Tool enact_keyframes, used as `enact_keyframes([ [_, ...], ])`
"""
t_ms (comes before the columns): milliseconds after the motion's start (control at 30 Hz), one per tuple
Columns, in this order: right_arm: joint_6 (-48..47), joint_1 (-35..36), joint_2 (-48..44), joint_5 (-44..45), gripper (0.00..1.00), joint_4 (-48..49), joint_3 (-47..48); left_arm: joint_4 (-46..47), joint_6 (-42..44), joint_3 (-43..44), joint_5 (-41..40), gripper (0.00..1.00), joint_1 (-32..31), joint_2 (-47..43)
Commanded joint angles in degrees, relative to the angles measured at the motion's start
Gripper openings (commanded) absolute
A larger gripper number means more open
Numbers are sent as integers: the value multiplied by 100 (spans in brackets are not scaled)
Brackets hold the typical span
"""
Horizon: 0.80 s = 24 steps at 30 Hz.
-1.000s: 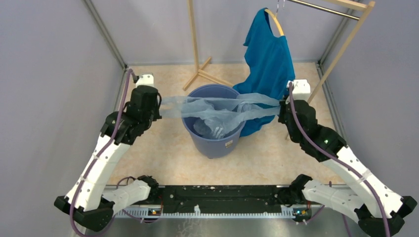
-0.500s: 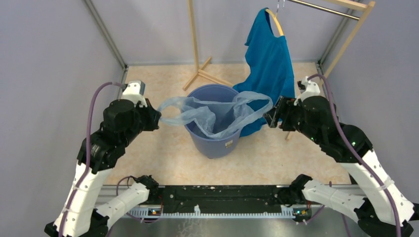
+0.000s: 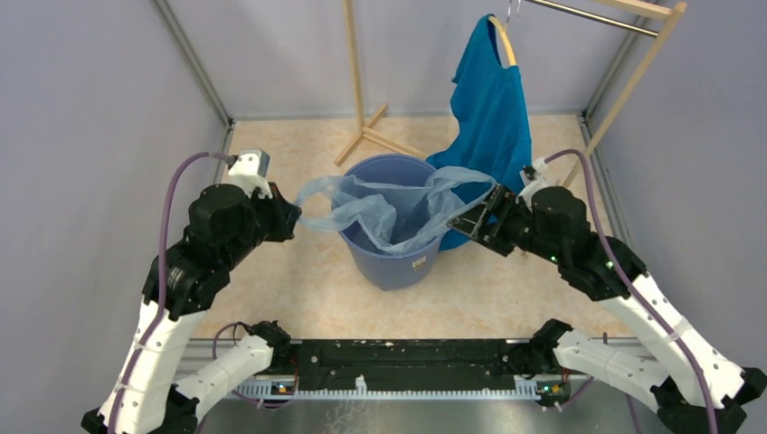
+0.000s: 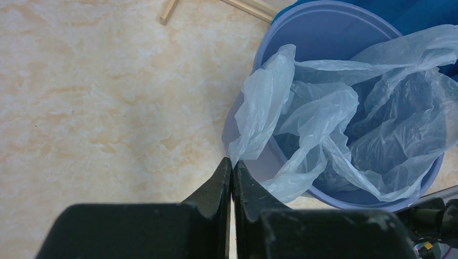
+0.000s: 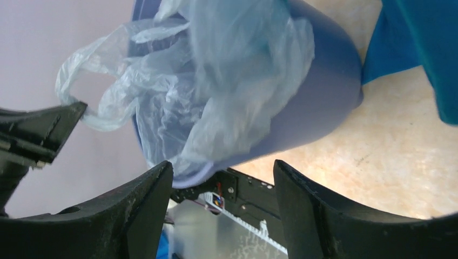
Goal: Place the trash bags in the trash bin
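Slack now, the bag (image 3: 398, 212) no longer stretches taut between your two grippers as it did a second ago. Your right arm has swung in towards the bin and let go. You see the blue T-shirt (image 3: 493, 99) hanging at the far right. The blue bin (image 3: 393, 264) stands just in front of it, mid-table between your arms. Most of the bag sits inside the bin, with its edges draped over the rim on the left and right. Your left gripper (image 4: 232, 162) is closed, pinching the bag's left loop just outside the rim. Your right gripper (image 3: 478, 220) stands wide open near the bag's right loop and holds nothing.
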Motion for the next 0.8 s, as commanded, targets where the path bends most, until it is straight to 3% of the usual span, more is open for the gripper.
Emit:
enact_keyframes([
  [0, 382, -54, 278, 107, 67, 903, -137, 186, 82, 10, 94, 8, 27, -28],
  [100, 426, -52, 340, 419, 50, 1137, -293, 80, 62, 130, 103, 8, 24, 21],
  [200, 580, -52, 286, 525, 18, 1324, -471, -171, -78, 327, -34, 13, 24, 58],
  [267, 634, -52, 226, 514, 7, 1353, -521, -376, -308, 428, -275, 33, 20, 51],
  [367, 690, -52, 114, 449, 4, 1379, -619, -449, -740, 445, -70, 76, 22, -69],
  [467, 700, -48, -20, 477, 3, 1378, -692, -384, -1251, 441, 379, 97, 24, -201],
  [767, 556, -50, -212, 587, 2, 1351, -706, 722, -2699, -720, 1231, 95, 24, -693],
])
